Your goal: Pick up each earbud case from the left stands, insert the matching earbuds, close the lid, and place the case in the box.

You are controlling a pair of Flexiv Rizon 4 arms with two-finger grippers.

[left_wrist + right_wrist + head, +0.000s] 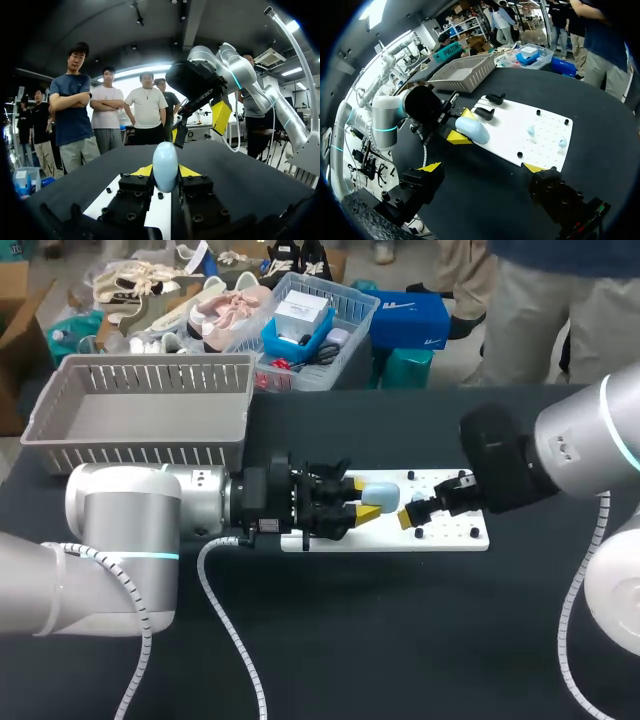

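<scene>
Our left claw (362, 498) grips the case (382, 492) between its tips, over the board (450, 535). Our right claw (483, 167) gapes wide and empty, with the case just ahead of it.

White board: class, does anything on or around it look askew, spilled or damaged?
Nothing stands out. The pale blue case sits squarely in the left claw, two earbuds lie apart on the white board, nothing spilled or broken.
</scene>
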